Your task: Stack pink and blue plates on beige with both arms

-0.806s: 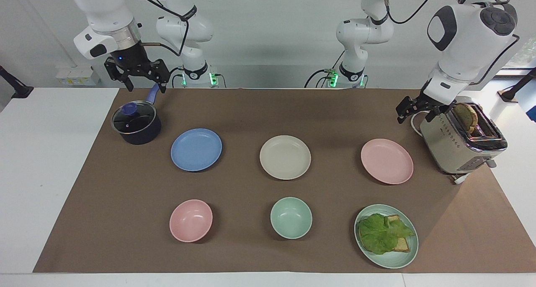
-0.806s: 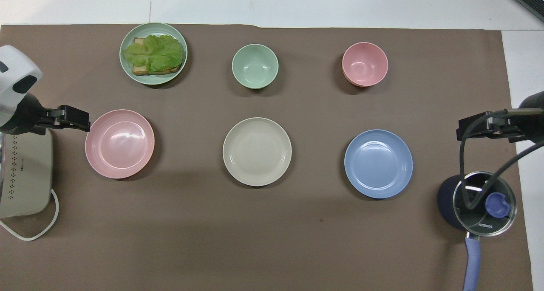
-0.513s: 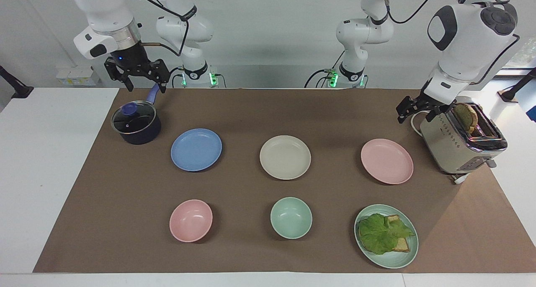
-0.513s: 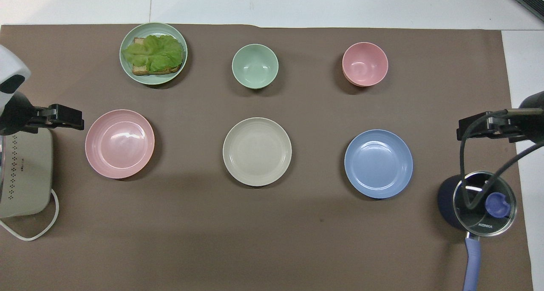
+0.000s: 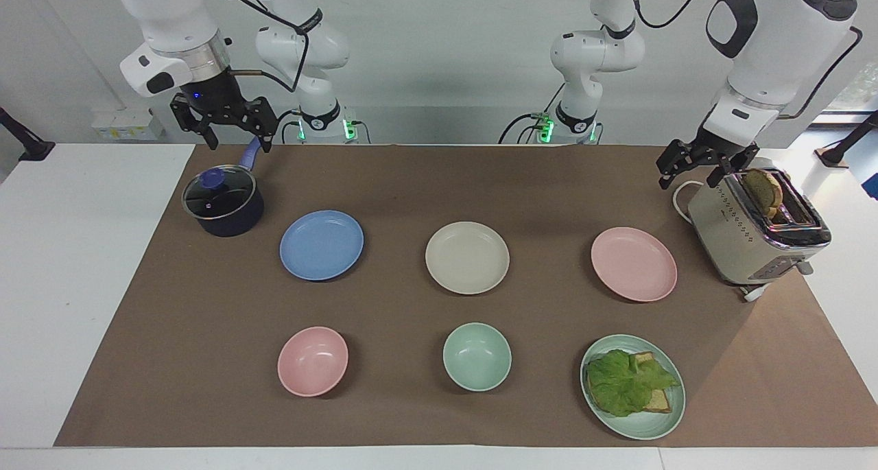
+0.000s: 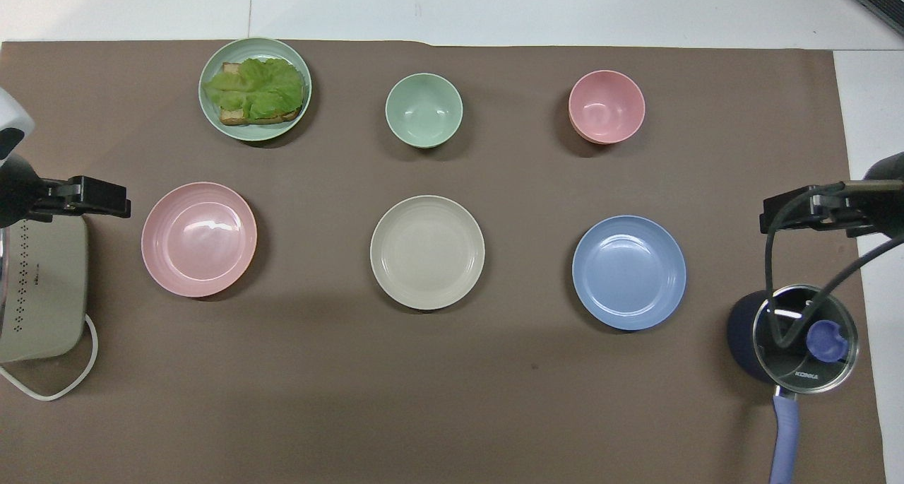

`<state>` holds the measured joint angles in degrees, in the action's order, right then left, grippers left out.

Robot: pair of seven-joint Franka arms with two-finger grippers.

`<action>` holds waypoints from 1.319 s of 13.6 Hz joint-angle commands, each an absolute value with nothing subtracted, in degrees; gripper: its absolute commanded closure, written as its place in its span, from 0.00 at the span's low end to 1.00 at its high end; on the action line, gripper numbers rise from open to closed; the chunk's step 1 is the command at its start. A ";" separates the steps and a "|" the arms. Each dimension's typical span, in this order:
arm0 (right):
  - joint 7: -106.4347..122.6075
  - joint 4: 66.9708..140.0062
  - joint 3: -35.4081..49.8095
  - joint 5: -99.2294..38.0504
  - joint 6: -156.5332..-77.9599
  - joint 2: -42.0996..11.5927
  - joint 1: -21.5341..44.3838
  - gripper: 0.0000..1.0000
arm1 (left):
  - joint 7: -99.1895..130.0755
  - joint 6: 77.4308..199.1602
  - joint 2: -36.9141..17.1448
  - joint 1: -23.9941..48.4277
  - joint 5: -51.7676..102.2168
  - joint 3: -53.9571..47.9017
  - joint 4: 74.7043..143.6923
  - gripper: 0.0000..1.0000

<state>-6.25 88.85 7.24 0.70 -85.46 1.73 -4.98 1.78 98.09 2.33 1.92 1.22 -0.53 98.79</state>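
Brown mat (image 5: 439, 182) | toaster (image 6: 35, 286) cut off (frame edge) | left gripper (image 5: 693, 171), right gripper (image 5: 233, 137) both spread, empty

Bright, even indoor light falls from above on the counter (image 5: 82, 285). Both views are sharp, with no motion blur. Soft, short shadows sit beside each dish on the brown mat (image 6: 452, 385), and a broad faint shadow band crosses it. White glare spots shine in the pink plate (image 6: 199, 239), the blue plate (image 6: 628, 272) and the pot's glass lid (image 6: 805, 339). Straight edges bow slightly near the picture borders.
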 commanded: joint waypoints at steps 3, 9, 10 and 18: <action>-7.56 89.30 7.47 -0.44 -85.52 2.46 -5.80 0.00 | 0.97 102.02 2.82 1.06 0.26 -0.35 103.96 0.00; -7.73 89.30 7.47 -0.44 -85.52 2.46 -5.71 0.00 | 0.97 123.29 -3.58 -3.51 0.35 -0.35 119.09 0.00; -7.65 89.30 7.47 -0.44 -85.52 2.46 -5.71 0.00 | 1.05 124.62 -5.34 -4.39 0.26 -0.35 119.09 0.00; -7.38 89.30 7.47 -0.44 -85.52 2.46 -5.80 0.00 | 6.75 129.29 -10.64 -5.80 0.53 -0.44 123.39 0.00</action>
